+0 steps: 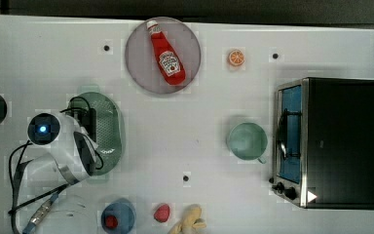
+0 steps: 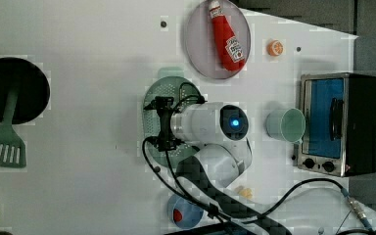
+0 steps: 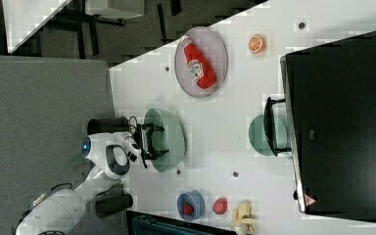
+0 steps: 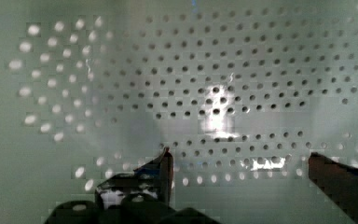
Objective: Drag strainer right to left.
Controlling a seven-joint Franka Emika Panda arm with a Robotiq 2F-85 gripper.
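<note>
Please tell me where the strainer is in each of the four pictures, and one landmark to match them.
Top view: strainer, left of centre, partly under the arm.
Left view: centre, partly under the arm.
Right view: centre-left.
Wrist view: its holed inside behind the open tool.
Landmark: plate holding the ketchup bottle.

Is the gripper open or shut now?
Open: the gripper has its two fingertips far apart over the strainer's holed inside.
</note>
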